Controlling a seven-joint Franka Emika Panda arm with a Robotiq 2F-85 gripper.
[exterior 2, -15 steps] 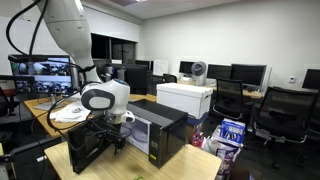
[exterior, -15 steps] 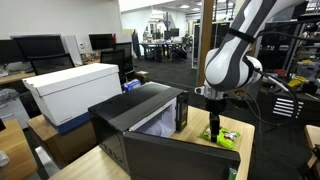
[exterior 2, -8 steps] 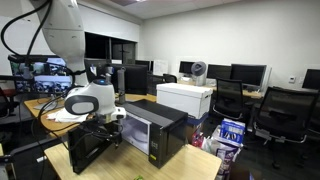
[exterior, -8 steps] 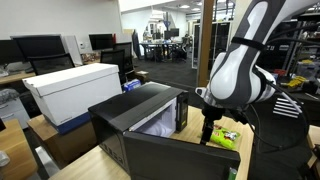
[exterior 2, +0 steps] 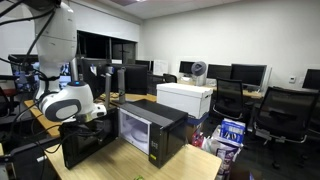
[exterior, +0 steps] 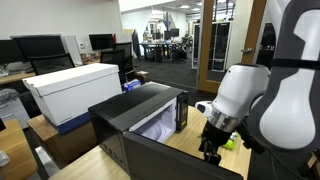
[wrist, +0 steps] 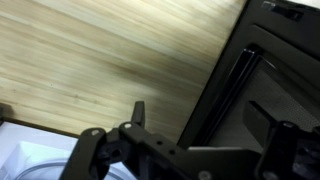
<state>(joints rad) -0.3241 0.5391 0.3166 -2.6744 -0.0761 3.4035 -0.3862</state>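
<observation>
Scene: a black microwave (exterior: 140,112) stands on a wooden table (exterior: 190,138) in an office. Its door (exterior: 170,160) is swung out wide, so the pale inside shows.
Gripper: the gripper (exterior: 212,150) hangs low at the free edge of the door, on a bulky white arm (exterior: 245,95).
Jaws: wide apart and clamping nothing. In the wrist view the gripper (wrist: 200,115) straddles the dark door (wrist: 255,70) edge, but whether either finger touches it cannot be told.
Door position: in an exterior view the door (exterior 2: 85,148) juts toward the robot, with the gripper (exterior 2: 103,113) in front of its inner face, below the top edge.
Progress: judging by how things lie, the door is open but still swinging wider. No grip has been taken on it, so any further handling of the door is not yet done.
Edges: the door's rim and the microwave's front corner sit close to the fingers. The table edge is near behind the arm.
Open room: bare table (wrist: 100,50) lies beside the door. Near the gripper lies what looks like a small green packet (exterior: 230,143).
Other things: a white box (exterior: 72,88) sits well apart, beyond the microwave.
</observation>
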